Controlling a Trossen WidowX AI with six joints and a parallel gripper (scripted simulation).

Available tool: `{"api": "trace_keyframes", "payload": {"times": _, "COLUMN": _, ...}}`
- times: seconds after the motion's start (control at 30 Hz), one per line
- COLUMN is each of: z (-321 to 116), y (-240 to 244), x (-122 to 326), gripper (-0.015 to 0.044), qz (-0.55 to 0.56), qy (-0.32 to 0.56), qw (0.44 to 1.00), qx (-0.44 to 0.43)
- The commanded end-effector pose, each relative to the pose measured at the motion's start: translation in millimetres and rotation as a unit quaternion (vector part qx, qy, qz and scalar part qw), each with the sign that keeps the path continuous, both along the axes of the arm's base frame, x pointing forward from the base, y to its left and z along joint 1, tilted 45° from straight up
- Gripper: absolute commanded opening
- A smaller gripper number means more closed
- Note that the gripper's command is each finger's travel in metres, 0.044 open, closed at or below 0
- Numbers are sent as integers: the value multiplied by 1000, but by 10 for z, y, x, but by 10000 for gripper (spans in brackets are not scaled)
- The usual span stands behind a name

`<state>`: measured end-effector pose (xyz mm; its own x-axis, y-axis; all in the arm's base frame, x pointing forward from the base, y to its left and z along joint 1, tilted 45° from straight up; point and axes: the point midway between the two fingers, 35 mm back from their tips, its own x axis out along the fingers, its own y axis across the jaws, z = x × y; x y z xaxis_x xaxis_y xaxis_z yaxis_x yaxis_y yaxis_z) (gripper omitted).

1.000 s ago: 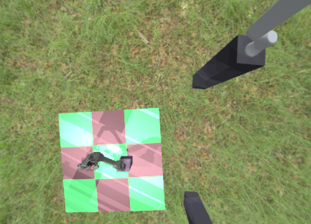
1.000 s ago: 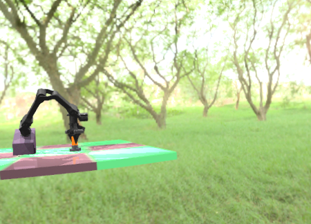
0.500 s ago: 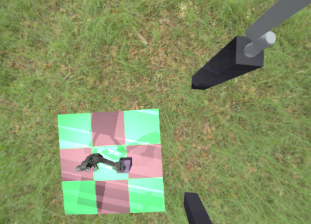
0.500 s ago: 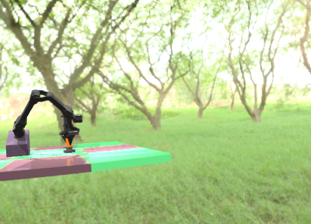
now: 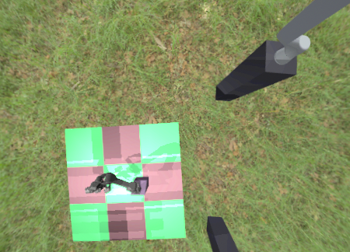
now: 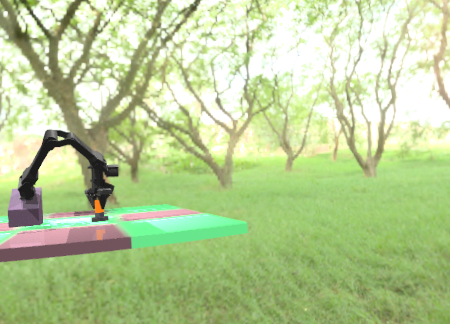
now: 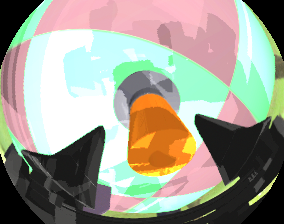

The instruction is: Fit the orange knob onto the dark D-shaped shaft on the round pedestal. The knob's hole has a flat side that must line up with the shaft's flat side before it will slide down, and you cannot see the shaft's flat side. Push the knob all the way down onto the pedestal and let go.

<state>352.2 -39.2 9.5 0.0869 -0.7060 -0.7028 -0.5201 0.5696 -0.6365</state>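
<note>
- Top: the black arm (image 5: 121, 181) reaches over the checkered tabletop (image 5: 163, 222) (image 6: 190, 231) (image 7: 203, 30).
- Exterior: the gripper (image 6: 99, 202) (image 7: 151, 124) points down around the orange knob (image 6: 98, 206) (image 7: 160, 137), above the pedestal (image 6: 100, 218) (image 7: 124, 92).
- Wrist: the gripper is spread wide, its fingers apart from the knob, which stands at the round pedestal.

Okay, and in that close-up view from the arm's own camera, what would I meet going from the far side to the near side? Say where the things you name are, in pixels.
The round grey pedestal (image 6: 103, 218) (image 7: 130, 85) → the orange knob (image 6: 98, 206) (image 7: 160, 142).
</note>
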Motion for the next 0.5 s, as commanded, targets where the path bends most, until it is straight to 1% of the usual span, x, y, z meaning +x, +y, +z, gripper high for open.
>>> {"api": "trace_keyframes", "payload": {"times": 0.0, "z": 274, "y": 320, "x": 19, "gripper": 440, "qz": 5, "qy": -7, "qw": 1000, "qx": 5}}
{"api": "trace_keyframes", "payload": {"times": 0.1, "z": 603, "y": 629, "x": -58, "gripper": 440, "qz": 5, "qy": -6, "qw": 1000, "qx": 4}}
{"api": "trace_keyframes", "payload": {"times": 0.47, "z": 614, "y": 665, "x": -46, "gripper": 440, "qz": 5, "qy": -6, "qw": 1000, "qx": 4}}
